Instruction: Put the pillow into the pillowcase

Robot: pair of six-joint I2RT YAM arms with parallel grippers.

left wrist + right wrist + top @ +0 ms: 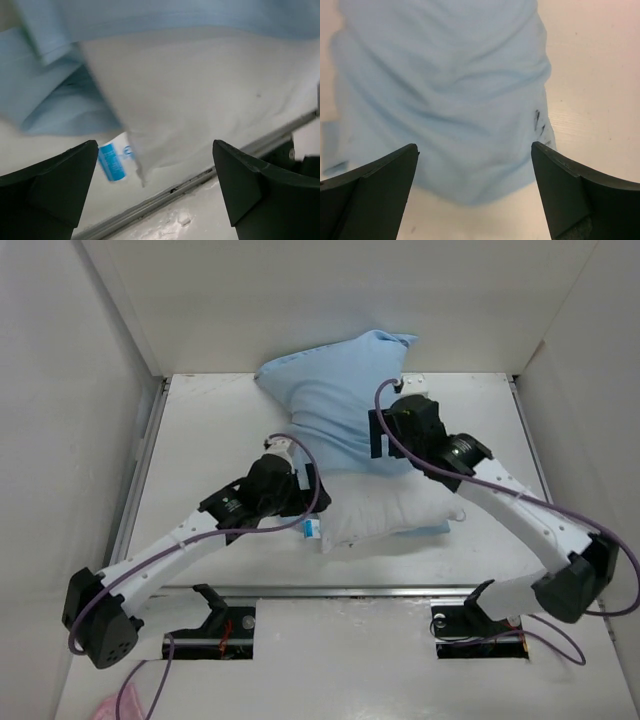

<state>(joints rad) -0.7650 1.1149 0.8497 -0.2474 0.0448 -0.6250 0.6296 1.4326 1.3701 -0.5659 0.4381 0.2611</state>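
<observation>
On our table (200,440), the pillow (390,510) lies half inside the pillowcase (330,400) toward the far edge, left end effector (155,145) and right end effector (475,147) both gaping, so we should pinch the hem and pull nearward.

White surface (200,490) with a partly cased pillow (385,510) lying on it.
The surface is plain white, and a metal strip (350,591) runs across its near edge. A light blue pillowcase (335,390) lies bulging from the far edge toward the middle. The white pillow sticks out of its near end and rests on the surface, with its small blue tag (312,529) at the left corner.
</observation>
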